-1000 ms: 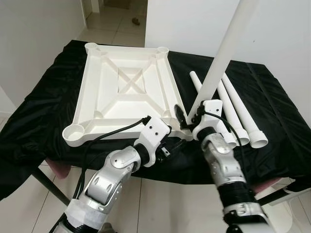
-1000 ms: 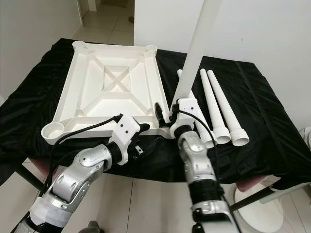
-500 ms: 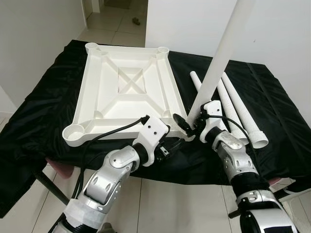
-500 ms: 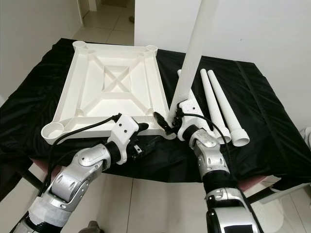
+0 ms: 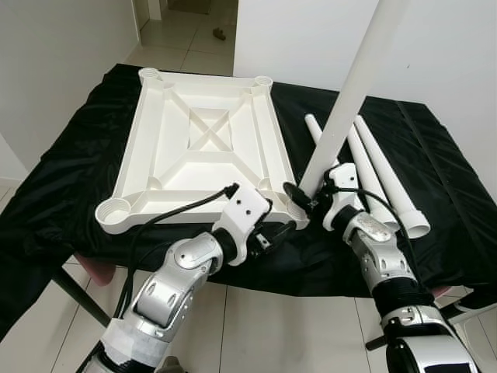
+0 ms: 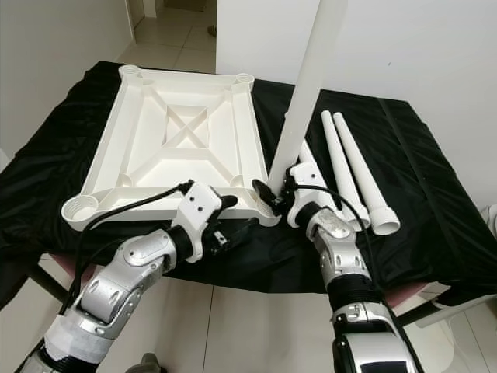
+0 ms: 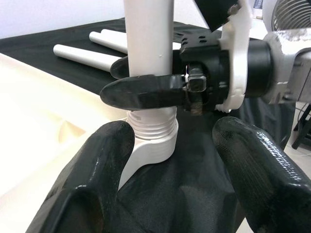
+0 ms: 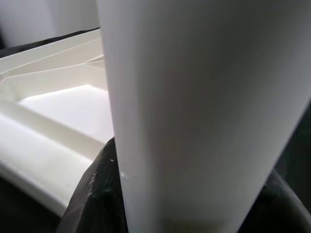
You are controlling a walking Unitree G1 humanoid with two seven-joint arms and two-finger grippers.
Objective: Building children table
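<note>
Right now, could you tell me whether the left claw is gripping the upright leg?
No, the left claw is open, its fingers just short of the leg without touching.

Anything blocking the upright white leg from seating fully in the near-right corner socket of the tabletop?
Nothing visible. The upright white plastic leg already stands in the corner socket of the upside-down white tabletop, threads partly showing. The right gripper clamps the leg just above; the left gripper sits open beside the socket, not touching.

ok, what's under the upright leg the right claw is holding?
The upright leg's threaded end sits in the near-right corner socket of the upturned tabletop. How deep it goes is hidden by the socket. Right claw grips just above.
</note>
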